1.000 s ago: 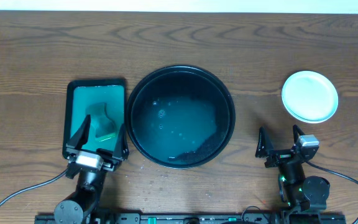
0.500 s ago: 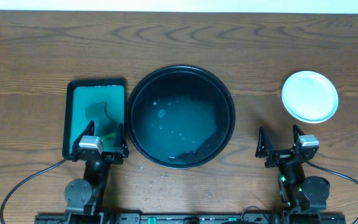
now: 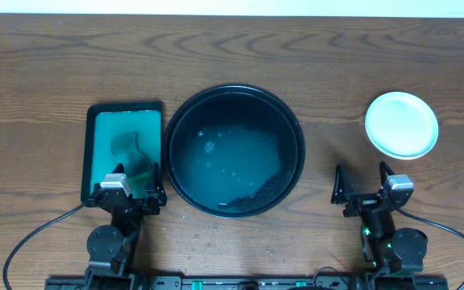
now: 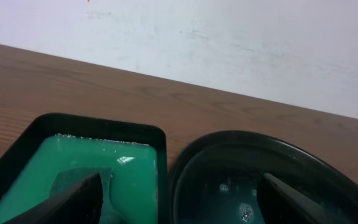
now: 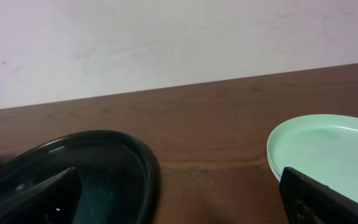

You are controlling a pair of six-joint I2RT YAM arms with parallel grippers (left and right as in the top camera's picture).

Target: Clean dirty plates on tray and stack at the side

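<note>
The plates sit in one stack on the table at the far right, pale mint on top; the stack also shows in the right wrist view. The round black tray is in the middle and holds no plates, only a wet teal film with bubbles. My left gripper is open and empty at the near end of the rectangular tray. My right gripper is open and empty, near the front edge, between the black tray and the plate stack.
A rectangular dark-rimmed tray with green liquid and a dark sponge-like piece lies left of the black tray. In the left wrist view it lies beside the black tray's rim. Bare wood surrounds all of them.
My left gripper has drawn back toward the front edge, but is still at the near end of the rectangular tray. My right arm, the plates and both trays have not moved.
</note>
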